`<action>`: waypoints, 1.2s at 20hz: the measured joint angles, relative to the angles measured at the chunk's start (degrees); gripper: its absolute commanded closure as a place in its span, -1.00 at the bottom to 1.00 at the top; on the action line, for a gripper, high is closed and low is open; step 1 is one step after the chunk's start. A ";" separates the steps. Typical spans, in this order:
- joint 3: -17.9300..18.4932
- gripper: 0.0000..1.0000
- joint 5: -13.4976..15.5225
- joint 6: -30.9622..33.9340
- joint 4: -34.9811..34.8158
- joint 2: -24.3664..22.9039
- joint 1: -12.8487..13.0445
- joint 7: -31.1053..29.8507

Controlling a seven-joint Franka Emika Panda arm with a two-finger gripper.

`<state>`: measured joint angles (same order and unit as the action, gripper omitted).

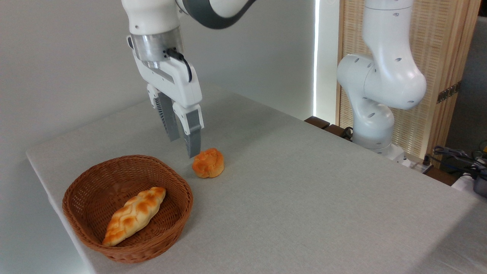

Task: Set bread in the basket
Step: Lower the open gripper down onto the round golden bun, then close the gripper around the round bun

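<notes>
Grey-white cloth is covering the table [304,198], which is running back to a plain pale wall, with a slatted wooden screen [441,76] standing behind the robot's white base [374,95] at the two o'clock side of the scene.

Near the table's middle, the bun [208,163] is sitting on the cloth, outside the basket [76,198] and just off its rim at about the one o'clock direction. Its orange, knobbly glazed top is facing up and toward the camera.

Inside the basket, a long braided golden loaf [134,215] is lying diagonally, its ends pointing toward one o'clock and seven o'clock. The basket itself is occupying the seven o'clock part of the table, close to the near left edge.

Coming down from twelve o'clock, the gripper [184,146] is hanging above and slightly to the ten o'clock side of the bun. Its grey fingers [192,137] are pointing downward at a slight tilt, with a wide gap between them, and they are holding nothing. The tip of the nearer finger is appearing right at the bun's upper left edge; whether it is touching cannot be told from this angle.
</notes>
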<state>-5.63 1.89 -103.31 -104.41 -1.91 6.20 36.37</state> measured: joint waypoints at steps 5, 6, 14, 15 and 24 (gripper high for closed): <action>-0.62 -1.00 0.68 -3.78 -8.17 -1.59 2.93 0.34; -0.67 -1.00 0.70 -5.47 -10.35 -2.02 3.50 0.34; -0.72 -1.00 0.79 -10.81 -18.46 -2.78 7.25 0.34; -0.72 -1.00 0.79 -10.81 -18.58 -2.77 7.59 0.34; -0.76 0.32 2.19 -10.89 -19.10 -1.69 11.09 0.34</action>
<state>-6.39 4.08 -114.20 -123.51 -3.60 17.28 36.71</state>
